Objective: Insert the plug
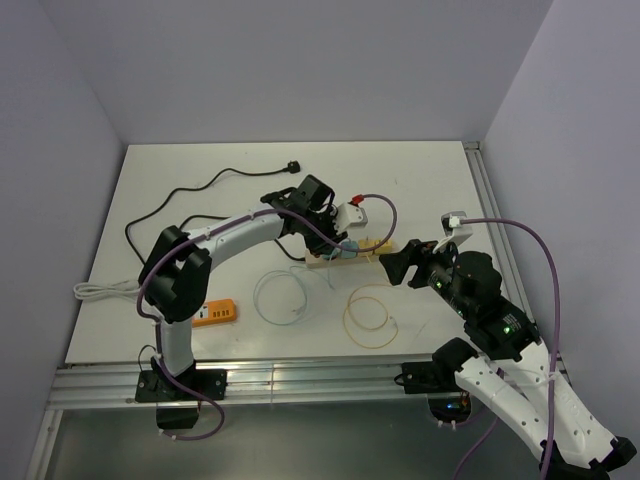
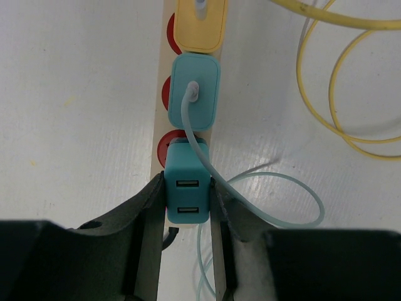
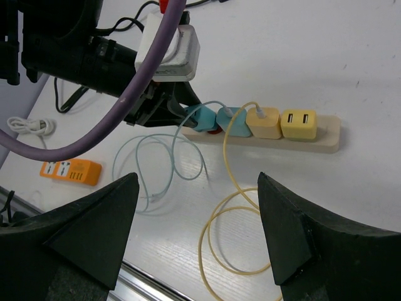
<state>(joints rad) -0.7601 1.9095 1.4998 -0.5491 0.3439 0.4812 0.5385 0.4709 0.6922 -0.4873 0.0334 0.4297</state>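
Left tool (image 2: 187, 188) clamps teal plug (image 2: 187, 204), seemingly seated at strip (image 3: 326, 143) end; right tool (image 3: 197, 188) wide.

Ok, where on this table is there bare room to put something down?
Bare table lies at the far right, between the power strip and the back wall. The near middle is crowded: pale blue cable, yellow cable, orange adapter, the left gripper holding the teal charger, and the right gripper.
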